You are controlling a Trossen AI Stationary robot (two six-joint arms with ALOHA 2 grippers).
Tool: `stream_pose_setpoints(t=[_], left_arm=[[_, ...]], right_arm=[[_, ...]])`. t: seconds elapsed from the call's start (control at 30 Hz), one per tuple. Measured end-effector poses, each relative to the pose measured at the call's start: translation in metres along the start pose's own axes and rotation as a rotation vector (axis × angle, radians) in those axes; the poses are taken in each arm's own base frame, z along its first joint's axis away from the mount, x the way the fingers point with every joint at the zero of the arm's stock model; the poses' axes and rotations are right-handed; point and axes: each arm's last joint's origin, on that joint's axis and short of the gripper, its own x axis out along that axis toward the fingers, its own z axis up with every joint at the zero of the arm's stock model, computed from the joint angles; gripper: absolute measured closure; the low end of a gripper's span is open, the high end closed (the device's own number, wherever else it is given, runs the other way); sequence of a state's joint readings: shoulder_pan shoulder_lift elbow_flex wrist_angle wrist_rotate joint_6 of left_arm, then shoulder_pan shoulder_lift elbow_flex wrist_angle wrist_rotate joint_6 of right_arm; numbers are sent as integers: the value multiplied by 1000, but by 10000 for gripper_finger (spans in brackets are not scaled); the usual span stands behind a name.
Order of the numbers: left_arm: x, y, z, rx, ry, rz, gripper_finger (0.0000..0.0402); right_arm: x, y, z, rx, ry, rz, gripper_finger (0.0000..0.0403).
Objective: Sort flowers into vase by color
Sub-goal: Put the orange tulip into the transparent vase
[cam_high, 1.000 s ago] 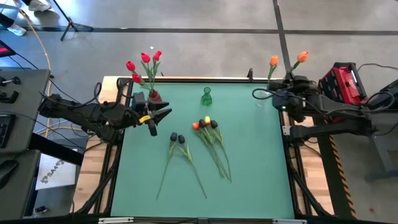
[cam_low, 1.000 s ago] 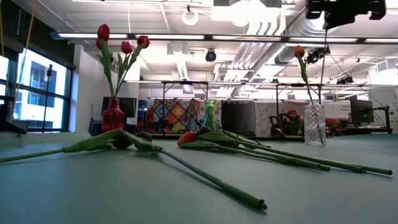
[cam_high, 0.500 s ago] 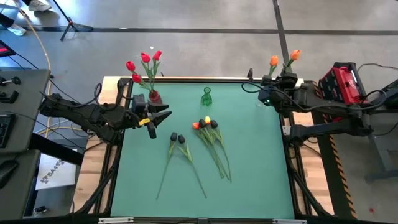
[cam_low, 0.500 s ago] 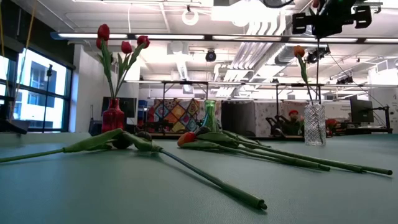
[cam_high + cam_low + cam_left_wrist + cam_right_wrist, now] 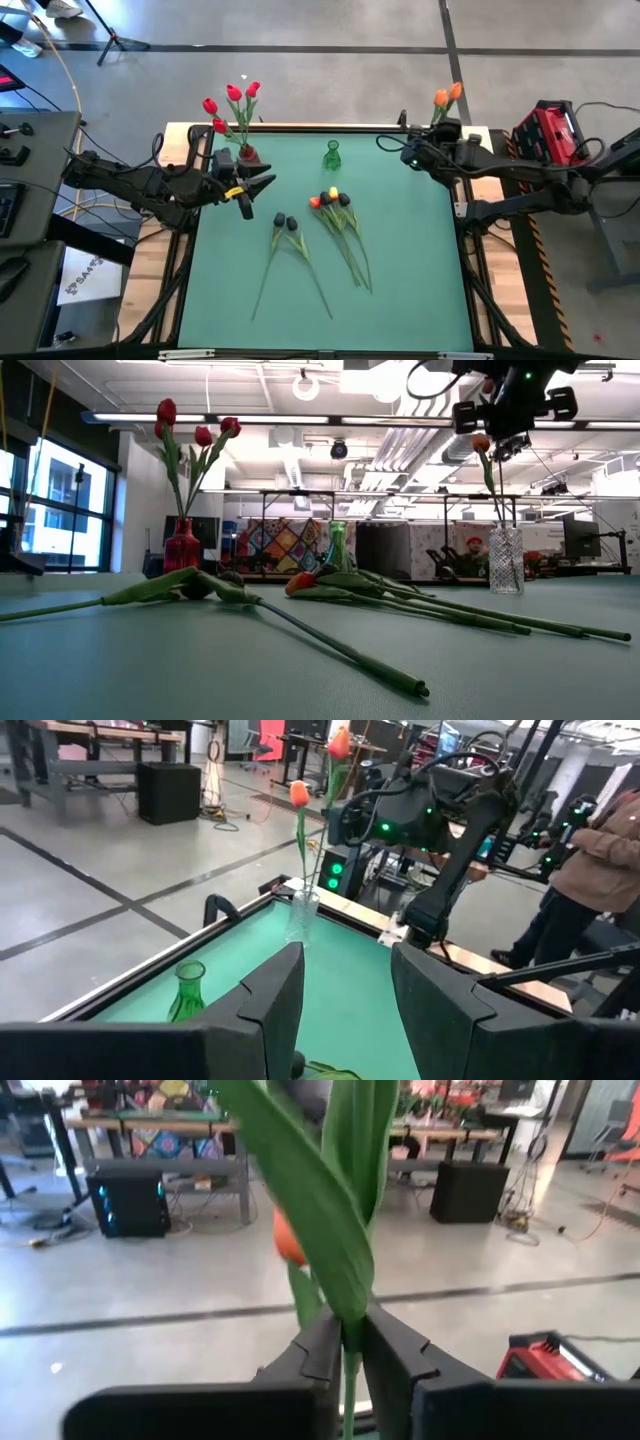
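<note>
The orange tulip on its long green stem (image 5: 340,1240) stands pinched in my right gripper (image 5: 345,1342), fingers nearly closed on stem and leaf, directly above the clear glass vase (image 5: 506,560) at the far right table edge. If my grip slackens now that the stem-end is in, the flower should stay in the vase. Since a second ago I have carried it inward; my left gripper (image 5: 345,990) waits half-open, empty, beside the red glass vase (image 5: 247,155).

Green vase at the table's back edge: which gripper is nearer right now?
Left. The left gripper sits nearer the green vase; the right gripper is farther, by the clear vase.
</note>
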State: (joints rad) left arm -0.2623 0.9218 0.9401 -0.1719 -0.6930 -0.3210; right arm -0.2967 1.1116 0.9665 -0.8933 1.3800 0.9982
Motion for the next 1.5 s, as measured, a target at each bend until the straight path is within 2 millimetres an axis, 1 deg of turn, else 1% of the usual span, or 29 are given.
stream_pose_setpoints(t=[0.17, 0.33, 0.47, 0.6, 0.7, 0.87, 0.97, 1.07, 1.17, 1.23, 1.3, 1.37, 1.5], left_arm=[[0, 3, -1, -19, -7, 74, 262], [0, 3, -3, -14, 2, 86, 262], [0, 3, -3, -16, 4, 83, 262], [0, 3, -5, -22, 29, 64, 262], [-1, 6, -13, -26, 98, 80, 262], [-4, 11, -25, -49, 221, 94, 262], [-7, 9, -29, -66, 254, 72, 262], [-10, 6, -32, -91, 275, 60, 262], [-12, 4, -39, -125, 302, 50, 262], [-15, 2, -46, -129, 330, 47, 262], [-17, 0, -54, -119, 364, 47, 262], [-17, -3, -64, -111, 399, 51, 262], [-17, -8, -88, -128, 459, 63, 262]], right_arm=[[3, 0, -1, 3, 50, 15, 333], [3, -2, 1, 16, 64, 27, 299], [1, -8, 5, 56, 76, 43, 285], [-2, -15, 11, 115, 103, 83, 284], [-8, -22, 18, 151, 112, 141, 284], [-24, -31, 35, 213, 88, 282, 284], [-35, -35, 45, 214, 81, 406, 284], [-44, -41, 52, 241, 114, 565, 284], [-51, -51, 55, 245, 208, 786, 284], [-55, -56, 53, 224, 334, 971, 284], [-59, -60, 47, 178, 480, 1117, 284], [-61, -62, 39, 131, 629, 1173, 284], [-66, -55, 22, 62, 840, 1132, 284]])
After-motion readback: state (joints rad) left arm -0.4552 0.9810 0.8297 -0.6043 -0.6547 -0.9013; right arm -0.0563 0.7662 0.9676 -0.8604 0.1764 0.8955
